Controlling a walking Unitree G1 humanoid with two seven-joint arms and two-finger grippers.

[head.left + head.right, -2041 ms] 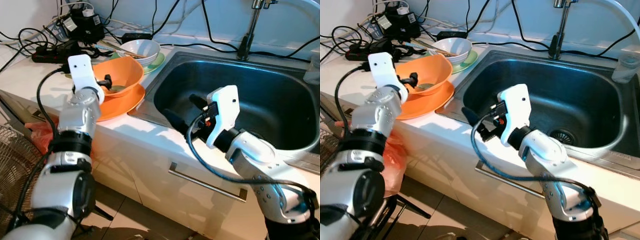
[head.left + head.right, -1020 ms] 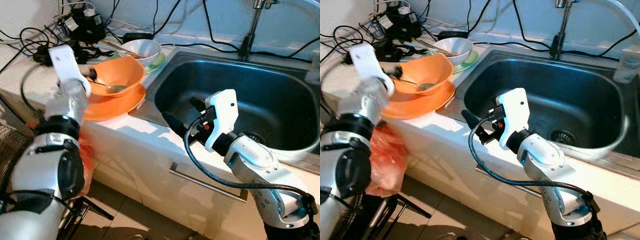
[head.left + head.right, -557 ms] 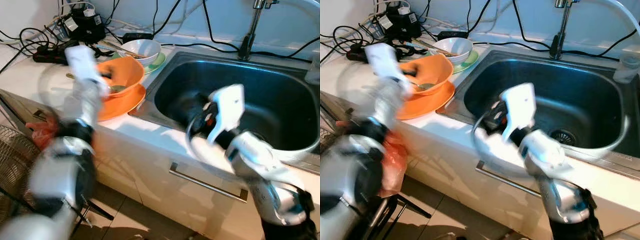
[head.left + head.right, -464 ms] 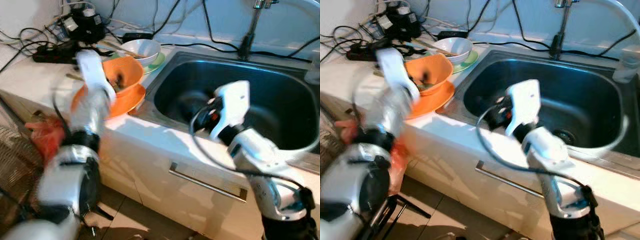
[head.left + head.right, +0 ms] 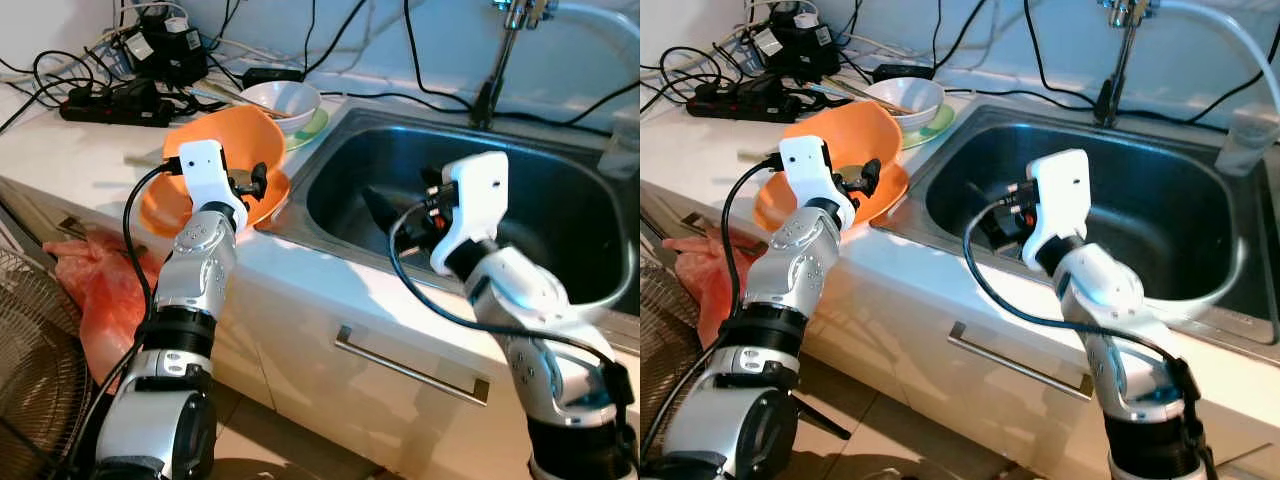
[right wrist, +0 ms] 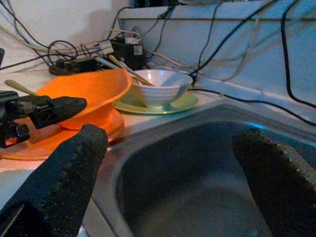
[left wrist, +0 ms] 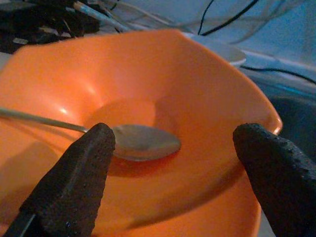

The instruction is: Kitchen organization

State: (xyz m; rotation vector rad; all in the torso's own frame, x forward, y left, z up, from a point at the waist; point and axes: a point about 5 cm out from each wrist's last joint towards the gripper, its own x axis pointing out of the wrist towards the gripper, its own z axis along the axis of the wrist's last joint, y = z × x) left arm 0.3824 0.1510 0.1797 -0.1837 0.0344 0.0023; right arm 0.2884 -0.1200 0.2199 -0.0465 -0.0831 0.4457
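- The orange bowl (image 5: 225, 150) sits tilted on an orange plate (image 5: 165, 205) on the white counter (image 5: 80, 150), just left of the steel sink (image 5: 560, 200).
- A metal spoon (image 7: 143, 142) lies inside the bowl, its scoop near the bottom and its handle running out over the rim.
- The left gripper (image 5: 255, 180) is at the bowl's near rim, fingers spread wide; in the left wrist view one finger (image 7: 74, 173) overlaps the spoon's scoop, though contact is hard to judge, and the fingers appear to hold nothing.
- The right gripper (image 5: 385, 205) hangs over the sink basin, fingers wide apart and empty, well apart from the bowl.
- Behind the orange bowl, a white bowl (image 5: 283, 100) rests on a green plate (image 5: 312, 125).
- A red plastic bag (image 5: 95, 290) hangs below the counter edge.
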